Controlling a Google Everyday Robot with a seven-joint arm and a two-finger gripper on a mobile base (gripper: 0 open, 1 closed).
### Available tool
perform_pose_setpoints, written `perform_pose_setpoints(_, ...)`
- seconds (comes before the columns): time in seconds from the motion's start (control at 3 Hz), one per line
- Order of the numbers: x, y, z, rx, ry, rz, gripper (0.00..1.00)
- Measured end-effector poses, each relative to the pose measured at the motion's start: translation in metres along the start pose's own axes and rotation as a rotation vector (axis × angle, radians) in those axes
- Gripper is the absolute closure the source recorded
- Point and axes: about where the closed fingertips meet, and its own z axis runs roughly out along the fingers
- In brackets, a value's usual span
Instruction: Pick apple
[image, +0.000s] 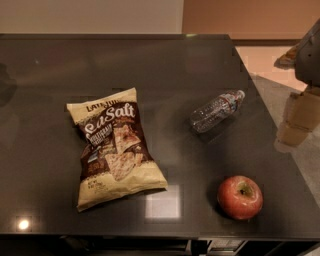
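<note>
The apple (240, 196) is round and red with yellowish patches and a dark stem dimple. It sits upright on the dark tabletop (165, 65) near the front right corner. My gripper (296, 122) hangs at the right edge of the view, just past the table's right side. It is up and to the right of the apple, well apart from it and touching nothing.
A large Sea Salt chip bag (114, 147) lies flat left of centre. A clear plastic water bottle (216, 110) lies on its side behind the apple. The table's front edge runs just below the apple, and floor shows beyond the right edge.
</note>
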Motion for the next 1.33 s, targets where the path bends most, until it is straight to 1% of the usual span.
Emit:
perform_pose_setpoints(0.33,-0.001,0.000,0.000,0.000,-0.002,-0.005,0.00)
perform_pose_setpoints(0.67,-0.002,0.015,0.005,-0.032,-0.038,-0.032,0.00)
perform_pose_setpoints(1.0,-0.004,0.044,0.015,-0.090,-0.086,-0.092,0.00)
perform_pose_setpoints(1.33,-0.005,0.077,0.029,-0.148,-0.111,-0.151,0.00)
